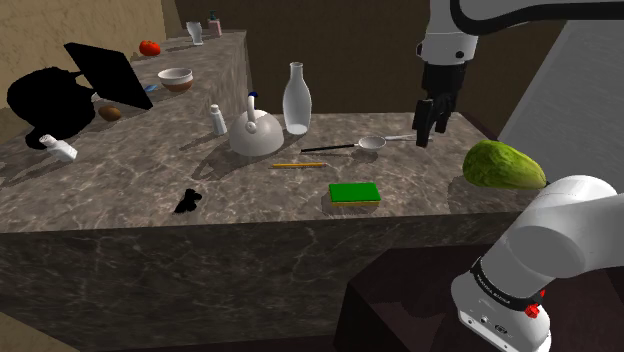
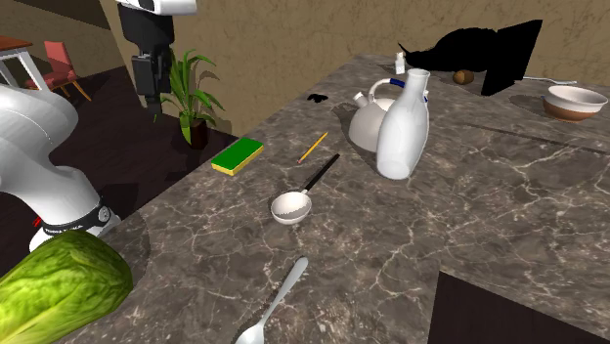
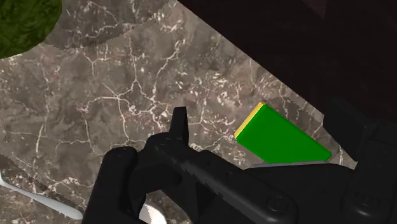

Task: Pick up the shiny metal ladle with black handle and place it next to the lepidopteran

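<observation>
Grey-veined marble counter (image 1: 120,215) in the shoulder view, with a green sponge (image 1: 355,193) near the front edge as marker. Beyond the sponge, toward the wall: shiny ladle (image 1: 345,147), flat on the stone, black handle aimed at a white kettle (image 1: 257,132). Off to the sponge's left in this view, well apart from the ladle: small black butterfly figure (image 1: 188,201). Up above and beyond the sponge's right side: black gripper (image 1: 427,128), clear of the counter, nothing seen in it; clenched or released, cannot tell.

Over to the second exterior view. Ladle (image 2: 308,186) near the sponge (image 2: 238,155) on that view's right, bowl end nearer a head of lettuce (image 2: 59,283). Butterfly figure (image 2: 317,97) far past the sponge. Gripper (image 2: 154,93) high to the sponge's left.

Down through the wrist view: sponge (image 3: 283,137) at the counter's edge, bare marble between it and the lettuce (image 3: 25,25).

Reads as the approach step, grasp not begun. Next, probably: shift from beside the sponge to over the black handle, turn crosswise to it, lower, close on it; then carry past the sponge and set down beside the butterfly figure.
</observation>
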Controlling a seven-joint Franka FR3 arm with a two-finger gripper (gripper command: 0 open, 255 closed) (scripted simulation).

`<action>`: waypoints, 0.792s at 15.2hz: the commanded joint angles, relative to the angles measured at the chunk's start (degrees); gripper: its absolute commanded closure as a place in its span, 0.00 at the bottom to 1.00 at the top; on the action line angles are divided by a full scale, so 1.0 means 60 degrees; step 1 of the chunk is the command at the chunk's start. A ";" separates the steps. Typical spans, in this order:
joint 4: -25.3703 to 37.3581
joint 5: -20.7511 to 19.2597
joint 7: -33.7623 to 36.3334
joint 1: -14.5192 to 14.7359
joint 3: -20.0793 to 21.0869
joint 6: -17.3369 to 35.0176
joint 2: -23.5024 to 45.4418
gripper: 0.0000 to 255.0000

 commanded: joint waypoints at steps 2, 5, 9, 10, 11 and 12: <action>-0.0058 -0.0112 -0.0387 0.0026 -0.0162 0.0333 0.0208 0.00; -0.0124 -0.0383 -0.1526 0.0115 -0.0630 0.1332 0.0935 0.00; 0.0036 -0.0574 -0.3015 0.0274 -0.1199 0.2614 0.2109 0.00; 0.0119 -0.0588 -0.3386 0.0324 -0.1330 0.2917 0.2431 0.00; 0.0220 -0.0588 -0.3757 0.0380 -0.1459 0.3210 0.2762 0.00; 0.0337 -0.0571 -0.4130 0.0435 -0.1578 0.3492 0.3101 0.00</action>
